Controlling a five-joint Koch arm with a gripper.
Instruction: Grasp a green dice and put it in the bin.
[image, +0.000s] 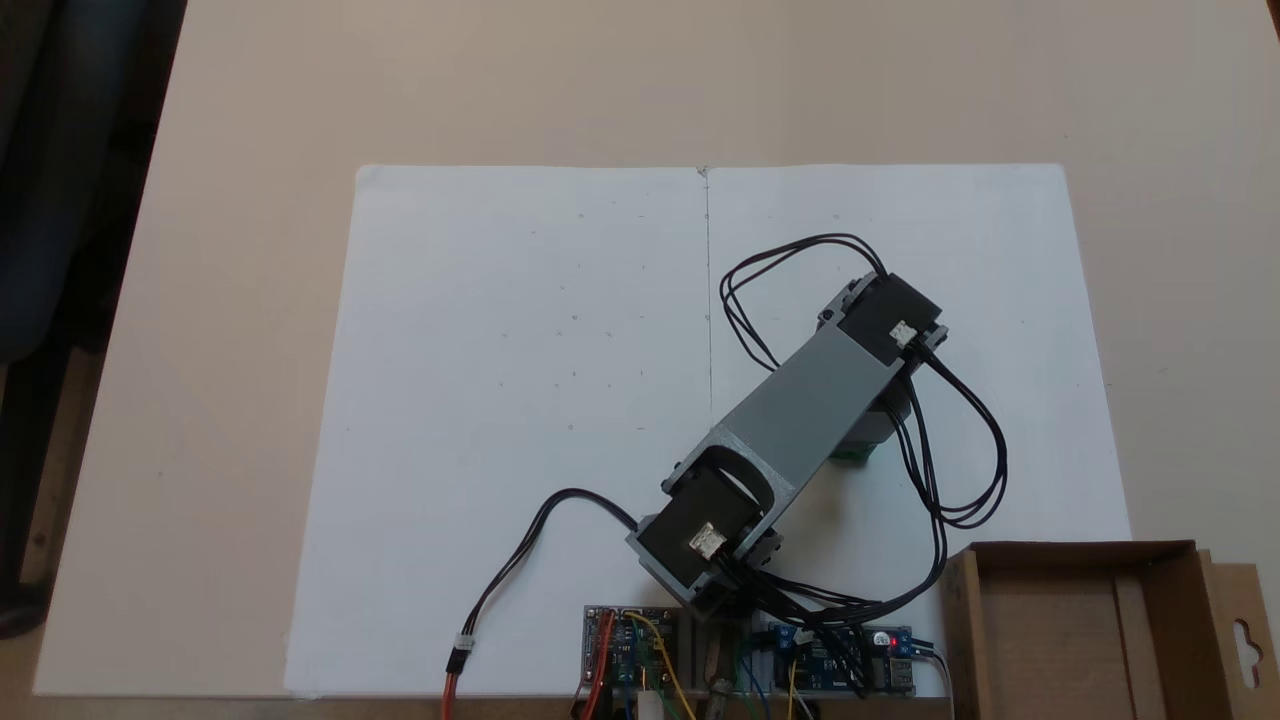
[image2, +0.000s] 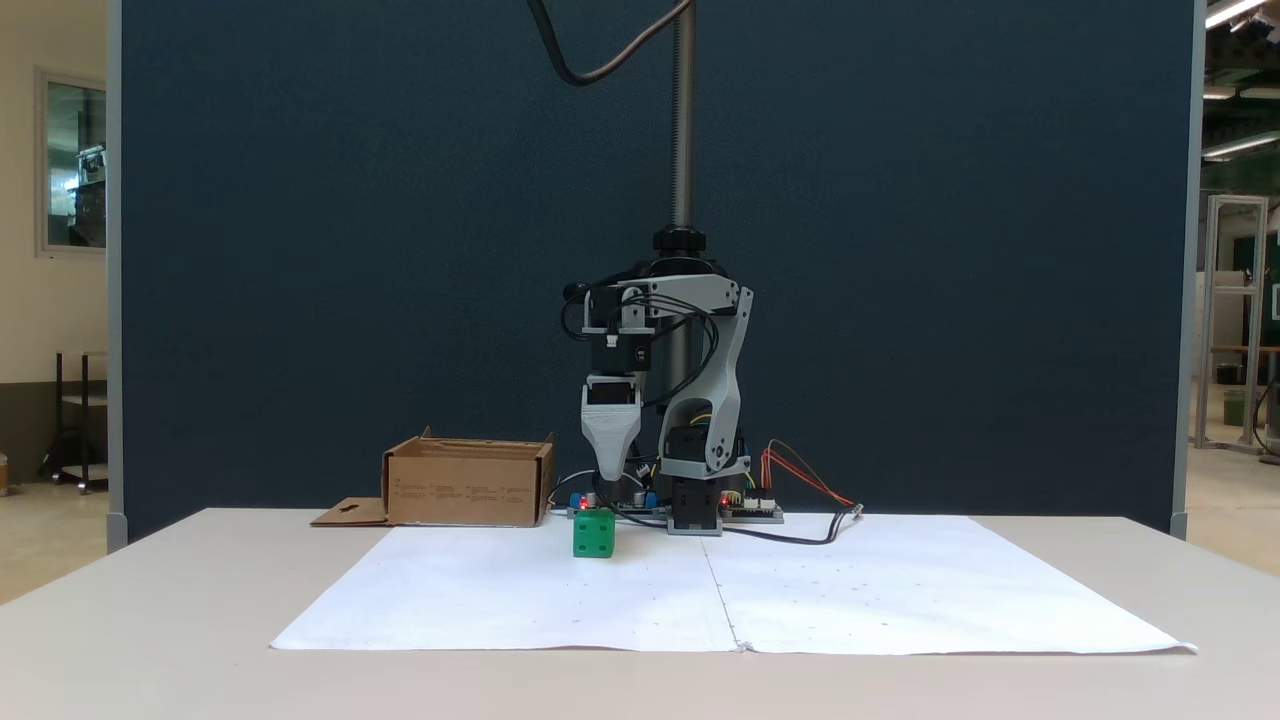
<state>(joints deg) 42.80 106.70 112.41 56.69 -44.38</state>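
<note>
Under the gripper, lying flat on a beige table top (image: 250, 120), a large white paper sheet (image: 520, 420) with a thin seam line down its middle. Behind the gripper in the side fixed view, standing upright, a dark blue partition panel (image2: 350, 250) and a grey threaded metal pole (image2: 683, 120). Near the pole base, small electronic circuit boards (image: 625, 645) with red and yellow wires.

Green dice (image2: 594, 533) on the paper (image2: 500, 590) — right of the bin (image2: 466, 484), under the fingers (image2: 612, 474).
</note>
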